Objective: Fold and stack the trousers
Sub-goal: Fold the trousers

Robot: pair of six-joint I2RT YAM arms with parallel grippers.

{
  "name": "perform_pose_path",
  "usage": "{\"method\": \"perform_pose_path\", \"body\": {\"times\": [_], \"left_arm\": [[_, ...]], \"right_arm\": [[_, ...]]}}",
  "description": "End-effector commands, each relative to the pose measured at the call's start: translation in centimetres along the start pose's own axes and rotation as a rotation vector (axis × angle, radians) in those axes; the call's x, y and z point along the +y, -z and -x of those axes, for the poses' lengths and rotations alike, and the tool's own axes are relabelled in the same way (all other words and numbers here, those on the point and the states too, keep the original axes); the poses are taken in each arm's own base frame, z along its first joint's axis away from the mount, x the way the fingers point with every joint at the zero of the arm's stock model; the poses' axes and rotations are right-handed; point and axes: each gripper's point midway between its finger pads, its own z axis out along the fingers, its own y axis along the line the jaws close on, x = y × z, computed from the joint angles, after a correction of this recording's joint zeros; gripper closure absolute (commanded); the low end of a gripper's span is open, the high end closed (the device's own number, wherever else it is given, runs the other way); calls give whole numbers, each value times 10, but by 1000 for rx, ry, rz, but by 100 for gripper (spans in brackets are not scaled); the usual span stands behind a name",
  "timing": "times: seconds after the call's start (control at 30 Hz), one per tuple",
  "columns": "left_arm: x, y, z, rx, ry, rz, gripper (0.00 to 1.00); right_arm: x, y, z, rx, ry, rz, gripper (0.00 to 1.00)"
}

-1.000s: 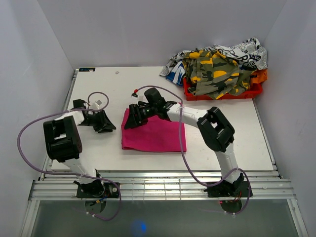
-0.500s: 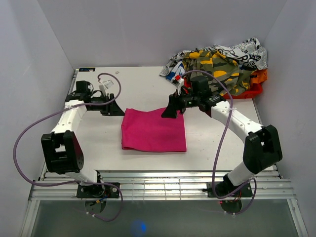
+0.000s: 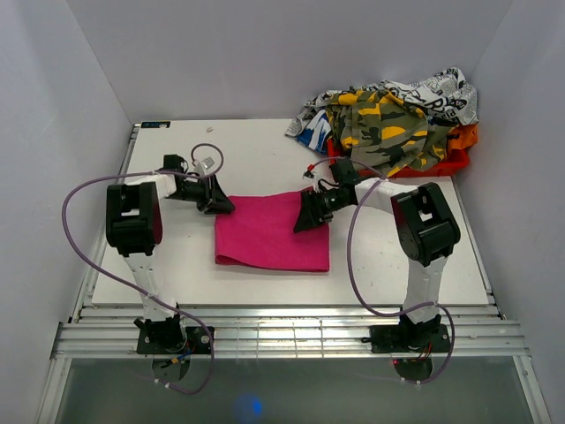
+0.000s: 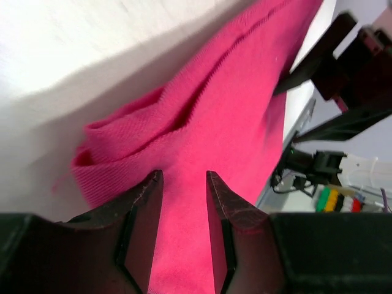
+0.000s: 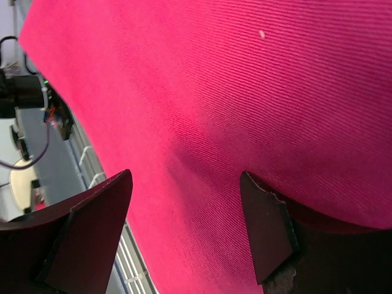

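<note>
Top external view is showing us the trousers [image 3: 272,234] lying as a compact hot-pink rectangle on the middle of the table [image 3: 265,150], well apart from the heap of patterned clothes [image 3: 388,119] sitting in the red bin [image 3: 446,163] at the far right. We are placing the left gripper [image 3: 225,207] at the cloth's far left corner and the right gripper [image 3: 303,223] over its right part. In the left wrist view our fingers [image 4: 142,220] are standing a little parted over the fabric, pinching nothing; in the right wrist view the jaws are gaping wide above flat cloth, holding nothing. We are judging the folding to be far along, with one more fold or the stacking left. The next move is calling for both jaws to close on all layers at those two places together, so nothing slips apart. The fabric is looking soft and finely ribbed, lying smooth, with doubled layers bulging at the left edge.
</note>
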Motion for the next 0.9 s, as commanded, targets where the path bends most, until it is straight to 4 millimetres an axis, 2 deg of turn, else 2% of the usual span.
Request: {"method": "perform_pose_path", "body": {"times": [0.0, 0.03, 0.13, 0.17, 0.23, 0.27, 0.3, 0.37, 0.4, 0.47, 0.5, 0.57, 0.63, 0.73, 0.83, 0.87], "left_arm": [[27, 27, 54, -148, -77, 114, 54], [24, 34, 62, -163, -93, 108, 54], [0, 62, 65, -182, -179, 48, 52], [-27, 76, 60, -178, -221, -3, 51], [-52, 88, 48, -159, -344, -49, 50], [-61, 92, 37, -146, -353, -73, 50], [-81, 101, 21, -136, -385, -115, 49], [-95, 102, -2, -103, -391, -157, 49], [-105, 102, -24, -73, -358, -200, 49], [-112, 94, -48, -30, -370, -232, 49], [-109, 88, -67, 4, -332, -247, 49], [-112, 79, -87, 41, -335, -261, 50], [-100, 69, -105, 85, -292, -250, 52], [-85, 58, -108, 113, -234, -230, 53], [-53, 39, -118, 210, -108, -192, 56], [-33, 31, -129, 272, -39, -160, 58]], "right_arm": [[-6, 1, 8, 5, 25, -12, 22], [-5, 3, 12, 4, 32, -15, 21], [16, 19, 24, -28, 69, -14, 20], [32, 32, 32, -58, 139, -5, 19], [51, 45, 32, -63, 169, 13, 18], [67, 55, 32, -78, 195, 37, 18], [74, 59, 28, -80, 198, 48, 18], [93, 67, 20, -90, 205, 89, 18], [92, 63, 1, -64, 175, 101, 18], [99, 63, -11, -69, 177, 137, 18], [96, 59, -27, -49, 151, 150, 19], [96, 56, -33, -48, 148, 173, 19], [95, 53, -38, -34, 107, 188, 20], [90, 43, -45, -1, 68, 225, 21], [77, 28, -61, 58, -21, 268, 22], [66, 19, -69, 89, -66, 265, 22]]}}
